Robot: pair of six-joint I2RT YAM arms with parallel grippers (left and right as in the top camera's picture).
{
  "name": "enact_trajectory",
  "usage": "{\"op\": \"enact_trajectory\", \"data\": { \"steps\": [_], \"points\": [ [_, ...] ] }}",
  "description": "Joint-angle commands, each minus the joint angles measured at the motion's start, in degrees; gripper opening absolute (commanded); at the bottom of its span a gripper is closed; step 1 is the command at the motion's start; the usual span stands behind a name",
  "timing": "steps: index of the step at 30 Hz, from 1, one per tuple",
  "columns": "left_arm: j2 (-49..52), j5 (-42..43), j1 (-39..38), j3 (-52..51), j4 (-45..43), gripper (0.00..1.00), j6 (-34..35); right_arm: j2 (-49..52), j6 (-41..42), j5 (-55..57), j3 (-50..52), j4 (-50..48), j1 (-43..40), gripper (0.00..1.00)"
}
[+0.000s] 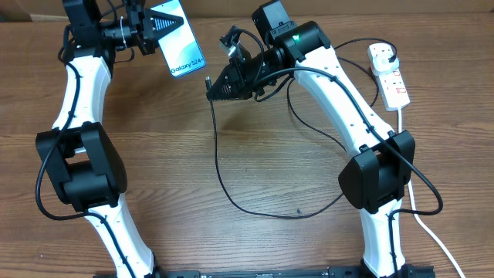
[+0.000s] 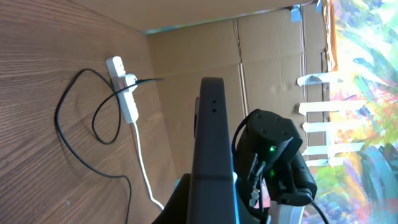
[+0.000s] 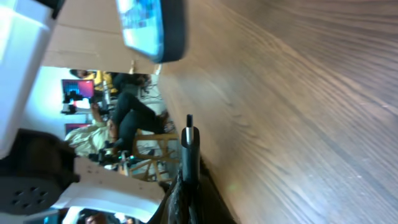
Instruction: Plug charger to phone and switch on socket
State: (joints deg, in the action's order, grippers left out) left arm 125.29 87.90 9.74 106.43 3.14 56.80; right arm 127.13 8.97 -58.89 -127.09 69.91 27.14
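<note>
**Overhead view.** I read the left gripper [image 1: 166,25] as clamped on the phone [image 1: 184,50], with its fingers closed across the half away from the lettering. The phone hangs clear of the table [image 1: 262,154] over the far left corner. Its screen faces up and its lettered short edge points toward the table's centre.

The right gripper [image 1: 212,87] is pinched tight on the connector end of the charger [image 1: 214,139]. The tip sits just beside the phone's lettered edge, apart from it. From the fingers the black cable drops toward the near edge, loops across the middle of the table and heads back toward the far right corner.

The socket [image 1: 390,77] lies flat by that corner, with the charger's white plug seated near its far end. The white cord [image 1: 421,220] leaves the socket's near end and follows the right edge toward the near right corner. I cannot tell the switch position.

**Left wrist view.** The phone shows edge-on as a dark bar up the middle of the frame. The hold on it sits at the frame's bottom edge, and I cannot make out the pads. Beyond the phone, the socket lies on the table with the plug in and the cable looped beside it.

**Right wrist view.** This view is blurred. The fingers are closed on the connector, and its tip stands out past them. The tip points toward the phone's corner at the top of the frame, with a gap between them.
</note>
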Motion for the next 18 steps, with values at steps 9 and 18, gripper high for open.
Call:
{"op": "enact_trajectory", "data": {
  "steps": [9,18],
  "points": [
    [-0.5,2.6,-0.3,0.8,-0.4,0.04,-1.3,-1.0,0.0,-4.2,-0.3,-1.9,0.3,0.04],
    [-0.5,2.6,-1.5,0.8,-0.4,0.04,-0.9,-0.9,0.0,-4.2,-0.3,-2.1,1.4,0.04]
  ]
}}
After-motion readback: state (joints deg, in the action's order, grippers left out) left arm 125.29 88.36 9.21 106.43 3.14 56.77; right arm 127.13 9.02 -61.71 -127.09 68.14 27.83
